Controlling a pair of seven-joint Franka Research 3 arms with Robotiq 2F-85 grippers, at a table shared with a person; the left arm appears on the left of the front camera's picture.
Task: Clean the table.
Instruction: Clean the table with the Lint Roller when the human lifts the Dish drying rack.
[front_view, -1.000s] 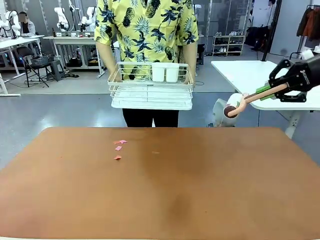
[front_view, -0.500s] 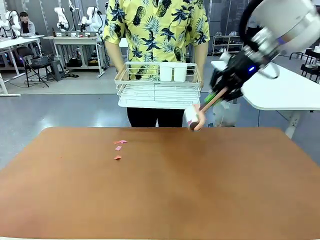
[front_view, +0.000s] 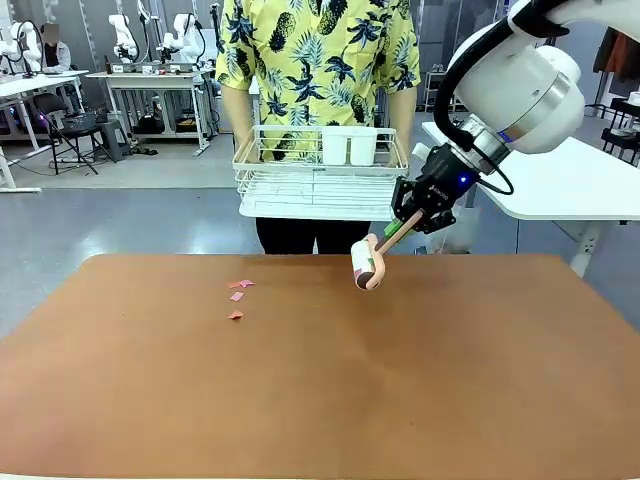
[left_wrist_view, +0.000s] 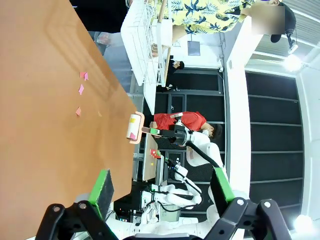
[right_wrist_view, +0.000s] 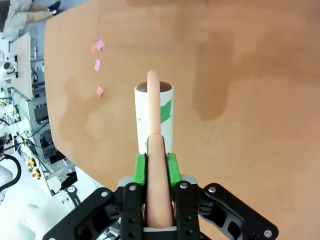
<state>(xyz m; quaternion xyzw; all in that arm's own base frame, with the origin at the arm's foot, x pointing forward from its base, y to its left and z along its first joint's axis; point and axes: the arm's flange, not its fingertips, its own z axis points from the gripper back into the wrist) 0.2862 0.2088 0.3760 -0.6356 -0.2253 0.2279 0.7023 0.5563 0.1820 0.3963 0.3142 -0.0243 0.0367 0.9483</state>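
The right pincer (front_view: 408, 218) is clenched on the pale handle of a lint roller (front_view: 364, 265), the 2 green pads (right_wrist_view: 140, 167) pressing it from either side. Within the last second the arm has swung the roller in from off to the right, and its head now hangs over the far edge of the reddish-brown bench (front_view: 320, 400), apparently not yet touching. The pink scraps (front_view: 237, 297) lie well to its left, so sweeping looks about to begin. The left pincer (left_wrist_view: 163, 186) stands released, holding nothing. Beyond, a person holds a dish rack (front_view: 320, 172).
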